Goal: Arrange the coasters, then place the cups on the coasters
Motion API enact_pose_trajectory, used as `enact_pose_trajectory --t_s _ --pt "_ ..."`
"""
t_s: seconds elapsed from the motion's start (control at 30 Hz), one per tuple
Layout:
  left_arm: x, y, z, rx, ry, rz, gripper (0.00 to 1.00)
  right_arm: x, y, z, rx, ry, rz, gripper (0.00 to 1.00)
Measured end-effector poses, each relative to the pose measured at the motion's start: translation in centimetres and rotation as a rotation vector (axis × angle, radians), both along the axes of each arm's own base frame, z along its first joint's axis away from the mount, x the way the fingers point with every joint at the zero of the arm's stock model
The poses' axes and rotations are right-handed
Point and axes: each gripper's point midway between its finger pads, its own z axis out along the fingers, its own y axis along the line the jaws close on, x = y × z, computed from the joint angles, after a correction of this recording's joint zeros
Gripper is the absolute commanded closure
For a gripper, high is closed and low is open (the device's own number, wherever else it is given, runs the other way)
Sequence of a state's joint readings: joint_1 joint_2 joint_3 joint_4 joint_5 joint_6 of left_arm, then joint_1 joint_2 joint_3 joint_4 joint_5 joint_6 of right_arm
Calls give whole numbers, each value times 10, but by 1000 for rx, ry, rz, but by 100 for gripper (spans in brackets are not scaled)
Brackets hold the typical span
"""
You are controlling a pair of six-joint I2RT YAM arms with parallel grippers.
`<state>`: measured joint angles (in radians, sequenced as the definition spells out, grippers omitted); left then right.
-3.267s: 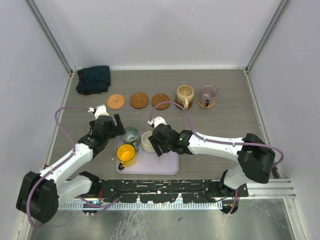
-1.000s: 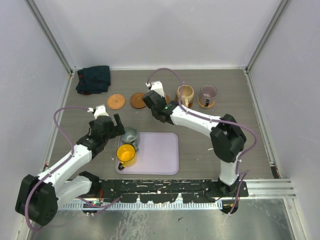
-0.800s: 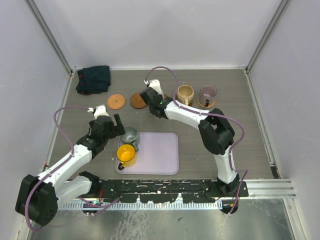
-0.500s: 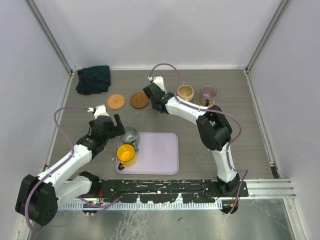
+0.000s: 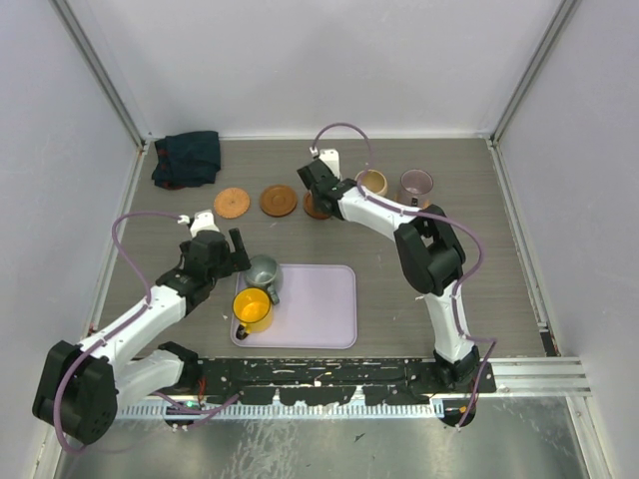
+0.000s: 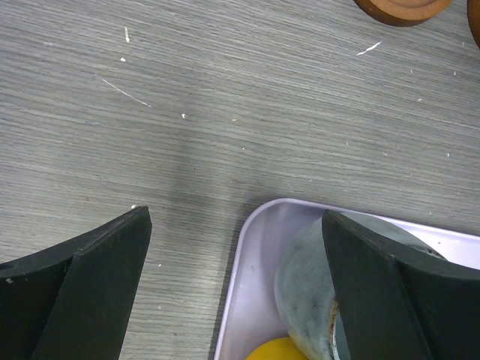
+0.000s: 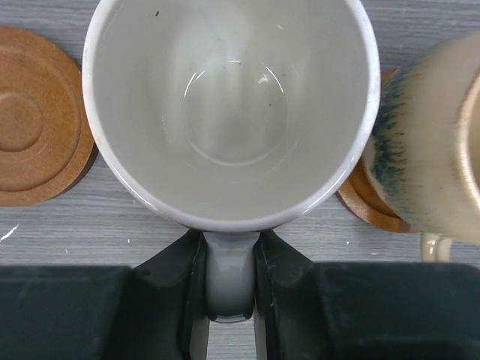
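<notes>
Two bare brown coasters (image 5: pixel 232 203) (image 5: pixel 279 200) lie in the back row, and a third coaster (image 5: pixel 316 211) peeks out under my right gripper (image 5: pixel 319 188). That gripper (image 7: pixel 230 241) is shut on the handle of the white cup (image 7: pixel 229 105), held upright beside the tan cup (image 7: pixel 439 150). The tan cup (image 5: pixel 372 183) and the purple cup (image 5: pixel 415 186) each stand on a coaster. My left gripper (image 5: pixel 238 249) (image 6: pixel 234 217) is open over the tray's corner, next to the grey-green cup (image 6: pixel 315 285). The yellow cup (image 5: pixel 252 304) sits in front of that one in the tray.
The lavender tray (image 5: pixel 319 299) lies near the front centre with the two cups at its left end. A dark cloth (image 5: pixel 187 158) is bunched at the back left corner. Walls close in the table on three sides.
My right arm carried the white cup from the tray to the back row, ending beside the tan cup. The left arm stayed where it was.
</notes>
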<state>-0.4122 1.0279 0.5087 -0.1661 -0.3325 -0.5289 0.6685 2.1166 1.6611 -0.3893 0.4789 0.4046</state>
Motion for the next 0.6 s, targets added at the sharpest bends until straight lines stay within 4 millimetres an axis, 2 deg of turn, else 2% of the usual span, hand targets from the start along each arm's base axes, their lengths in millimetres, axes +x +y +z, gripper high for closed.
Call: enact_pose_trajectory --t_s 0.3,0.6 --pt "0 0 -1 0 2 -1 2 -5 6 -23 -6 47 22 99" --pt "0 0 -1 1 2 -1 2 -7 9 -25 8 56 26 99"
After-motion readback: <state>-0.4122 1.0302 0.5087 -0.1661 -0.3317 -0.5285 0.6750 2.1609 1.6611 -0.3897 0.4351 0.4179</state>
